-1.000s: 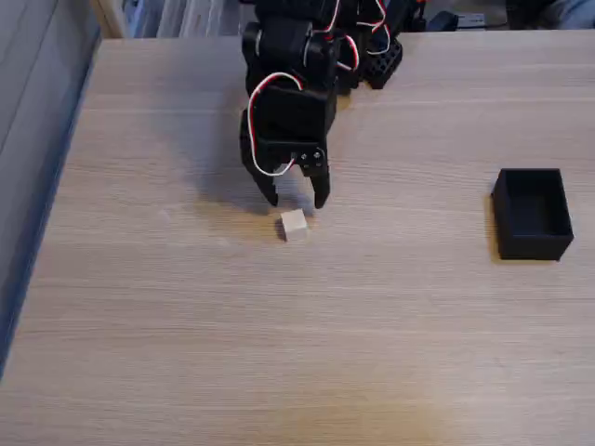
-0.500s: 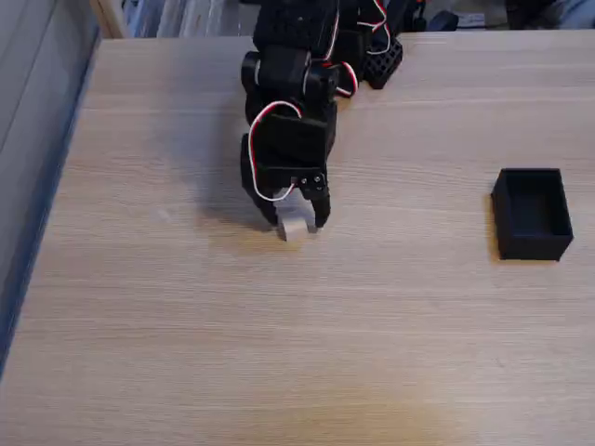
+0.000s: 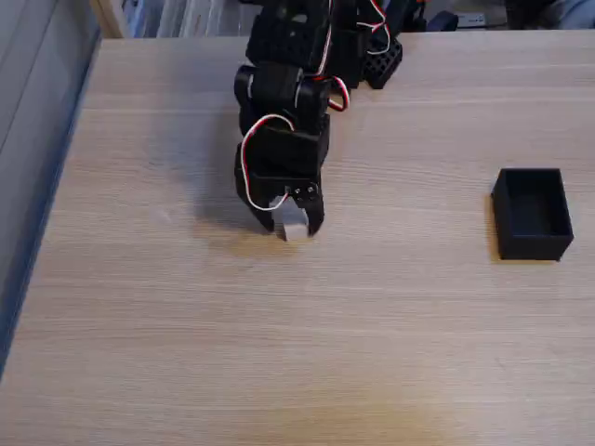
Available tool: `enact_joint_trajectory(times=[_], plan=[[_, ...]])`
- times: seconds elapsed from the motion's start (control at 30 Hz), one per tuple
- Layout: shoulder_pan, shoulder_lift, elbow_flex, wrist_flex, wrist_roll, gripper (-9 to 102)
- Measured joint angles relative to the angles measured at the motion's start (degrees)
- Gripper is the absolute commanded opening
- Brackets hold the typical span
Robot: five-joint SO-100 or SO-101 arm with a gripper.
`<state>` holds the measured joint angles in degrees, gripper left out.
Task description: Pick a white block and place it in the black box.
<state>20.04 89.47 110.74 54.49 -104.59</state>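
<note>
Now grasp step: gripper (image 3: pixel 290 223) fingers closing on white block (image 3: pixel 294 223), at table level. Next: lift clear, carry right to black box (image 3: pixel 532 214), well apart.

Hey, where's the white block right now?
In the fixed view the white block sits between the gripper's fingers, left of the table's centre and far left of the black box.

Black plastic robot arm (image 3: pixel 284 111) built from boxy segments, red and white cables looping along it, ending in a black two-finger gripper (image 3: pixel 291 224)
</note>
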Motion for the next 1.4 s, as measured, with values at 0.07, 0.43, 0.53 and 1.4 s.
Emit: enact_joint_trajectory(times=[0.07, 0.43, 0.53, 1.4], plan=[[0.00, 0.00, 0.00, 0.00, 0.62, 6], [-2.81, 3.96, 0.53, 2.81, 2.81, 0], [-5.19, 9.23, 2.11, 6.06, 2.81, 0], [-53.70, 35.24, 10.20, 12.66, 20.13, 0]])
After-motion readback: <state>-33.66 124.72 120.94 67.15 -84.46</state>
